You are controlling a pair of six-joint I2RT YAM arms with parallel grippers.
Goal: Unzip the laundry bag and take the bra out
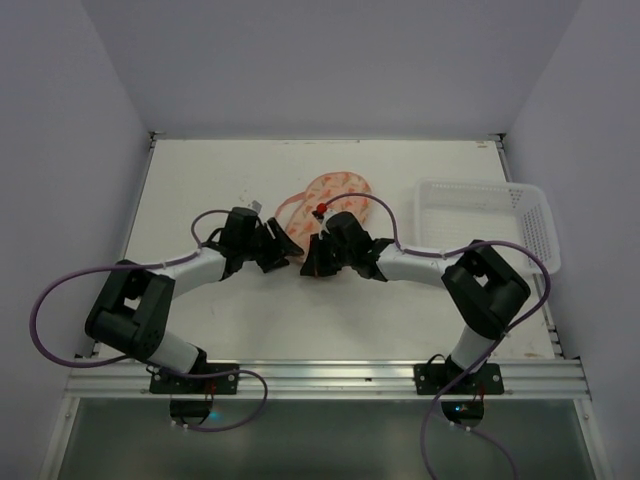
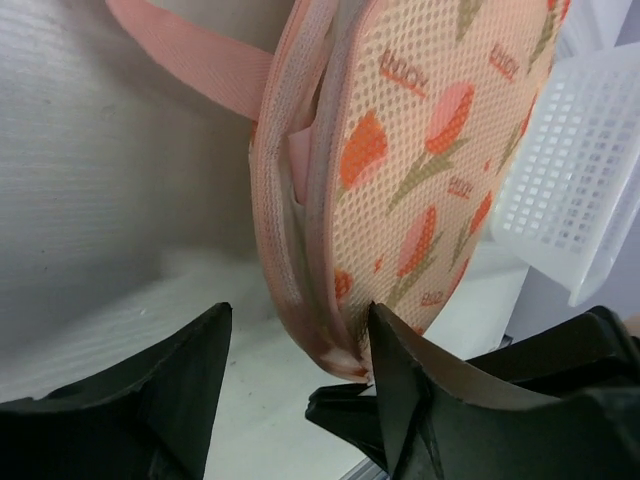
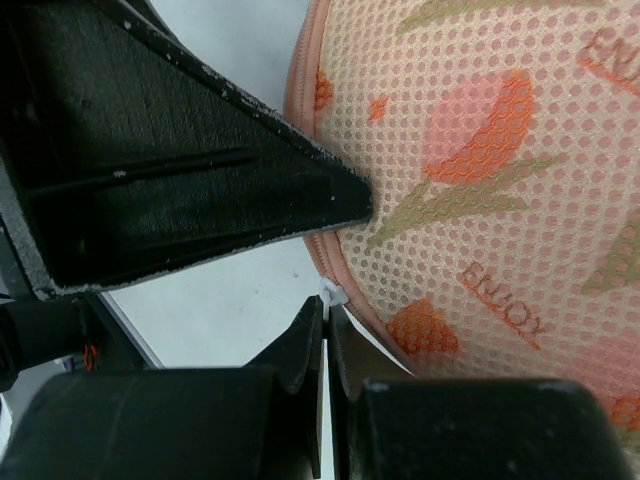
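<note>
The laundry bag [image 1: 340, 195] is a peach mesh pouch with orange tulip print, lying at mid-table. In the left wrist view it [image 2: 420, 150] stands on edge, with a gap along its zip seam showing pink inside. My left gripper [image 2: 295, 330] is open around the bag's near end, and its right finger [image 2: 390, 350] touches the bag. My right gripper [image 3: 325, 310] is shut on the small white zip pull [image 3: 331, 294] at the edge of the bag [image 3: 500, 170]. In the top view the two grippers, left [image 1: 275, 252] and right [image 1: 315, 262], meet at the bag's near end. The bra is hidden.
A white plastic lattice basket [image 1: 485, 220] stands right of the bag and also shows in the left wrist view [image 2: 570, 180]. The bag's pink loop strap [image 2: 190, 55] trails to the left. White walls enclose the table on three sides.
</note>
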